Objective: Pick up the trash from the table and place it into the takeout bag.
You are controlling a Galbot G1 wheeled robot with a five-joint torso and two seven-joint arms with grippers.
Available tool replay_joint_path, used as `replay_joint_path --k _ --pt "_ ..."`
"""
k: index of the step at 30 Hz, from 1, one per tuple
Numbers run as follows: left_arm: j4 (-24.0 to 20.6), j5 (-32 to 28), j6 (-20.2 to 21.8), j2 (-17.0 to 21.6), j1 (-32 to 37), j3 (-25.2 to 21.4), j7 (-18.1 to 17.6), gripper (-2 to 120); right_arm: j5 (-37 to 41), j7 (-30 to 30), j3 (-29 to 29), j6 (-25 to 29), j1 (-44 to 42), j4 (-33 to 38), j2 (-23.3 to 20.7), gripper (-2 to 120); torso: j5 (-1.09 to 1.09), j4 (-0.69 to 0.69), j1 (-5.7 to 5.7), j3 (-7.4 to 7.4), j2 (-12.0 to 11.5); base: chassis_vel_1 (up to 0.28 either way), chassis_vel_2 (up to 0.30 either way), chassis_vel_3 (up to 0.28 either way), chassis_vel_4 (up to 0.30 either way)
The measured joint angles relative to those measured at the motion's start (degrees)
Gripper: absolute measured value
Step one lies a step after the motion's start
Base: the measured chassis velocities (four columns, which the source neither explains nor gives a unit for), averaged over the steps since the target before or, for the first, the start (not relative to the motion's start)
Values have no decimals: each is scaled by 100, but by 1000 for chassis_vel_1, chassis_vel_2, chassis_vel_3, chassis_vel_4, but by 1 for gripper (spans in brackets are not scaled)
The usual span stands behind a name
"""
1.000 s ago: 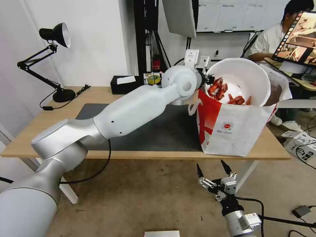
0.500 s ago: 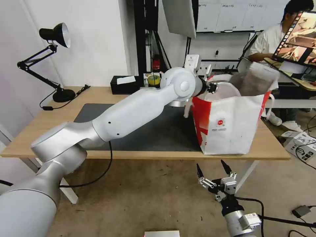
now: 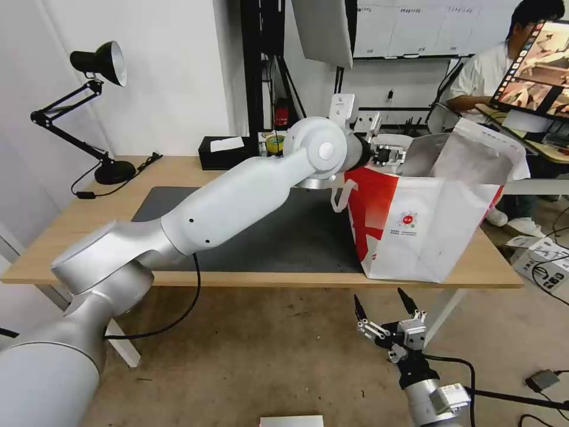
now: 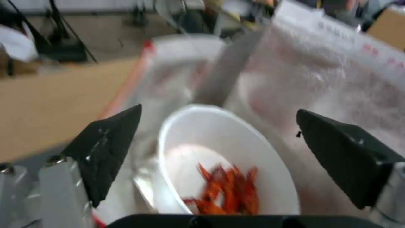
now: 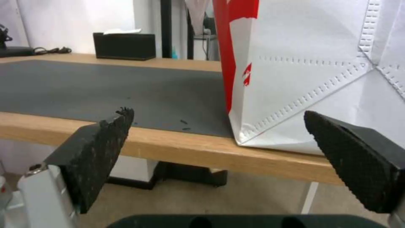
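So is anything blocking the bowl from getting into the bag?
Nothing visible does. The white bowl with red shellfish scraps already lies inside the takeout bag, below the open left hand. The right hand waits, open, below the table's front edge.

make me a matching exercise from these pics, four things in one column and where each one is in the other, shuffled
Things:
1. white bowl with red shellfish scraps
2. left gripper
3. right gripper
4. black tissue box

Places:
A. below the table edge, over the floor, fingers spread
B. at the table's far edge, behind the dark grey mat
C. down inside the takeout bag
D. at the bag's open top, fingers spread

Pairs: 1-C, 2-D, 3-A, 4-B
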Motion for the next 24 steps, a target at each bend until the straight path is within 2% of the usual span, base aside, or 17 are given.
replay_joint_path --k 1,3,4,5,6,8,9,10,11,12,13,15,16,18,24 --pt "-135 247 -295 227 52 42 188 100 0 0 0 0 0 0 0 100 0 1 0 0 0 0 0 0 0" --pt "-188 343 -413 315 80 50 279 100 0 0 0 0 0 0 0 100 0 1 0 0 0 0 0 0 0" --pt "-338 612 -750 566 166 56 599 100 0 0 1 0 0 0 0 100 0 1 0 0 0 0 0 0 0" --pt "-416 767 -922 694 216 58 764 100 0 0 0 0 0 0 0 100 -1 2 0 0 0 0 0 0 0" --pt "-416 767 -922 694 216 58 764 100 0 0 0 0 0 0 0 100 -1 2 0 0 0 0 0 0 0" --pt "-658 1569 -1838 1166 435 184 1229 100 0 0 0 0 0 0 0 100 -1 1 0 0 0 0 0 0 0" --pt "-658 1569 -1838 1166 435 184 1229 100 0 0 0 0 0 0 0 100 -1 1 0 0 0 0 0 0 0" --pt "-696 1778 -2076 1275 482 227 1299 100 0 0 0 0 0 0 0 100 -1 1 -1 0 0 0 0 0 0" --pt "-796 2311 -2692 1587 678 292 1557 100 0 0 0 0 0 0 0 100 -1 0 0 0 0 0 0 0 0" --pt "-889 2676 -3007 1837 884 291 1769 100 0 -1 0 0 0 0 0 100 -1 1 0 0 0 0 0 0 0" --pt "-889 2676 -3007 1837 884 291 1769 100 0 -1 0 0 0 0 0 100 -1 1 0 0 0 0 0 0 0" --pt "-954 3250 -3444 2199 1305 182 2086 100 0 0 1 0 0 0 0 100 -2 4 0 0 0 0 0 0 0" --pt "-954 3250 -3444 2199 1305 182 2086 100 0 0 1 0 0 0 0 100 -2 4 0 0 0 0 0 0 0" --pt "-971 3578 -3737 2506 1818 -118 2311 100 0 0 0 0 0 0 0 100 -3 3 0 0 0 0 0 0 0" --pt "-998 3923 -4138 2840 2464 -610 2423 100 0 0 1 0 0 0 0 100 0 0 0 0 0 0 0 0 0"
